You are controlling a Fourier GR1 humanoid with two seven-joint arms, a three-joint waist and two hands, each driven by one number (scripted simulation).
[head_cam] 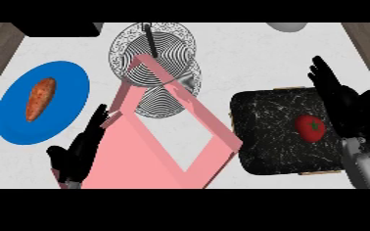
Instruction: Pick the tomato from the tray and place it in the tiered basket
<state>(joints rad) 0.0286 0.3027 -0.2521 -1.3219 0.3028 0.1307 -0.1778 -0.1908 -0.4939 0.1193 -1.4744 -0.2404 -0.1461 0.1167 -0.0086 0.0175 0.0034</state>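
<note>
Tomato (312, 127): red with a green stalk end, lying on the tray.
Tray (271, 132): black, white-flecked slab with rounded corners at the counter's right; its lower edge lies close to the view's bottom, and pale handle tabs show at its top and bottom edges.
Right hand (334, 94): over the tray's upper right corner, fingers straight and pointing up the view, released and holding nothing; just beside the tomato, not touching it.
Left hand (78, 152): at lower left, fingers relaxed and pointing up-right, empty, lying against the left edge of the pink frame.
Tiered basket (154, 49): round wire tiers with a dark centre post, top centre; a second round tier shows below the first.
Pink frame (170, 137): slanting flat pink panels running from the basket down toward the lower edge, crossing the lower tier.
Blue plate (65, 85): far left, carrying an orange-brown sweet potato (39, 99).
Open room: bare white counter (239, 54) between basket and tray, and above the tray.
Edges: a dark object (57, 28) at top left, a grey rounded one (289, 26) at top right.
Writing: none can be read.
</note>
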